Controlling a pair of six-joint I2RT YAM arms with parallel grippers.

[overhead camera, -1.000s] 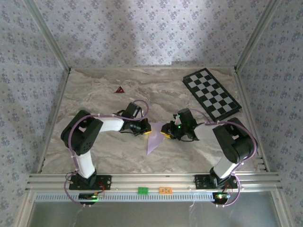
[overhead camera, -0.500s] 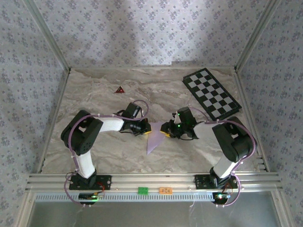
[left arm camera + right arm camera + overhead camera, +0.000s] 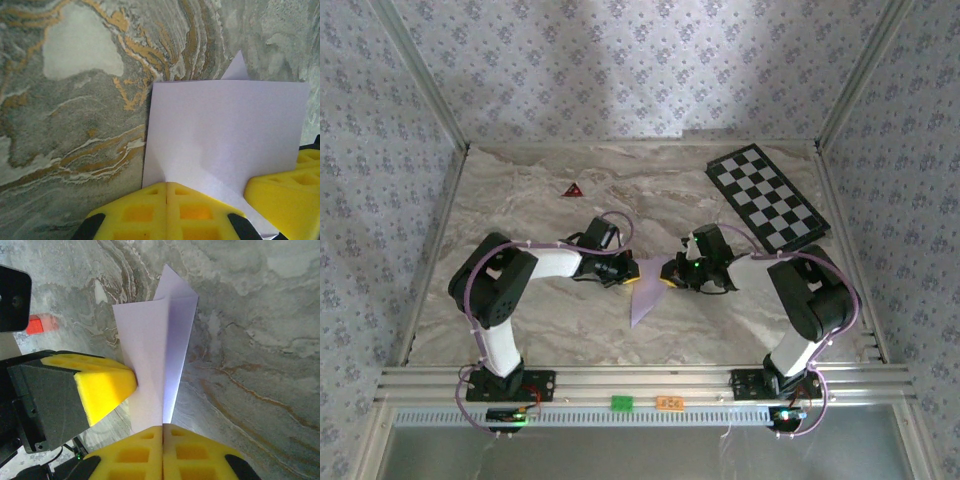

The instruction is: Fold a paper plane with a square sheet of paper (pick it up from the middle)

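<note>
- We are clamping the thin, pale lilac, creased paper sheet (image 3: 225,135) in both the left gripper (image 3: 166,186) and the right gripper (image 3: 162,429), jaws pinched onto it.
- We are probably working mid-fold; the next move calls for sharpening the centre crease.

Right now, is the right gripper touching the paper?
Touching. The right wrist view shows the right gripper shut on the paper at its near edge.

The table (image 3: 520,200) looks like swirly grey stone. A checkered board (image 3: 767,198) lies on it far right. A small red triangle (image 3: 572,189) lies far left.

Checkered board (image 3: 767,199), red triangle (image 3: 572,189)
</note>
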